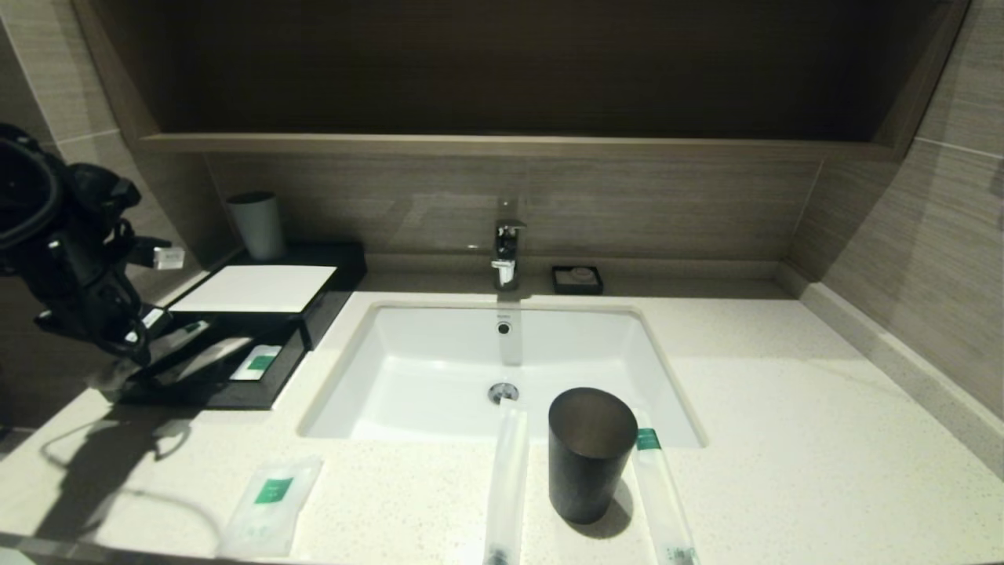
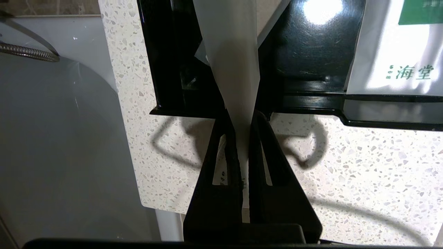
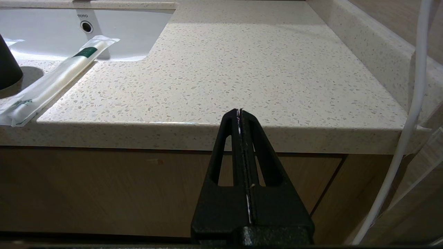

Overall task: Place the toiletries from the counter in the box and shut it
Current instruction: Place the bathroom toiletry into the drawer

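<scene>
Over the open front drawer of the low black rectangular box with the white flat top panel (image 1: 255, 289), at the left end of the cream-white speckled stone counter (image 1: 784, 439), the left gripper (image 2: 242, 119) is clenched on one end of a long narrow translucent white plastic sachet (image 2: 230, 62) — the strip runs away from the fingertips and out over the drawer's near wall. A shorter flat sachet with a green label (image 1: 257, 362) already lies inside, toward the drawer's right side. To do this step well, I would judge that the held strip should be lowered until most of its length lies flat on the drawer floor, long axis running along the drawer and clear of the rim, and only then let go — a strip left draped over the wall would likely foul the drawer when it is pushed shut. Its free end points into the drawer, away from the wrist. Three pieces wait near the counter's front edge: a flat rectangular sachet (image 1: 271, 502) to the left, and two long sachets (image 1: 506, 479) (image 1: 663, 494) either side of a dark cylindrical cup (image 1: 590, 455), each lying front to back with one end toward the white sink basin (image 1: 439, 369). The right gripper (image 3: 241, 114) is pressed shut and empty just in front of the counter's front edge.
</scene>
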